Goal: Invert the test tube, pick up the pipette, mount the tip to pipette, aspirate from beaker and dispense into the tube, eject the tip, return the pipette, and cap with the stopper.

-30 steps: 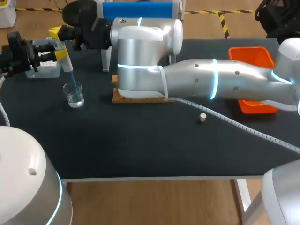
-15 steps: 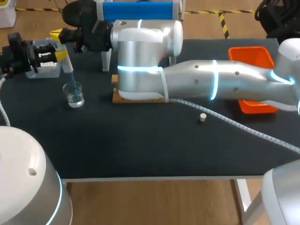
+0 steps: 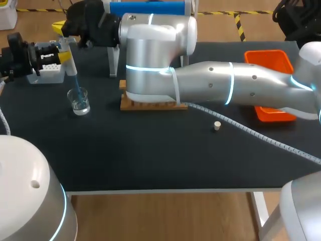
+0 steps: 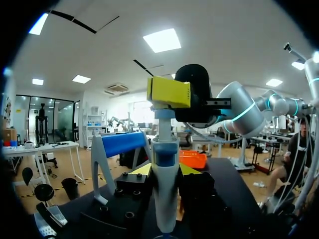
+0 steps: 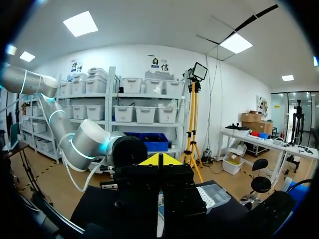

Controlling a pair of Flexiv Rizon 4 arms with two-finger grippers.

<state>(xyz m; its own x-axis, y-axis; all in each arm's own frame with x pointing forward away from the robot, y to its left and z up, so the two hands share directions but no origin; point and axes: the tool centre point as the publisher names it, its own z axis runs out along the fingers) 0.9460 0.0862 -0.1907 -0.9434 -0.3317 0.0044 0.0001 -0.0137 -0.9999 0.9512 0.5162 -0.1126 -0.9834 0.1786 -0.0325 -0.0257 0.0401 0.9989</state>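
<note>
Pipette [image 3: 69,63] stands near upright, long axis vertical, tip down in the beaker [image 3: 79,100] at the table's left rear, clamped by the left gripper [image 3: 64,56]; the head and left wrist views show the right gripper [image 4: 169,92], fingers closed together, atop its upper end.

Right arm [image 3: 225,90]: thick silver-white cylindrical links, glowing cyan rings at the joints, small dark screws along the shell, a white coiled cable [image 3: 261,136] running beneath. Left arm [image 3: 30,201]: white rounded housing with a cyan ring. Left gripper [image 3: 64,56] and right gripper [image 3: 60,26]: black bodies, yellow tips
</note>
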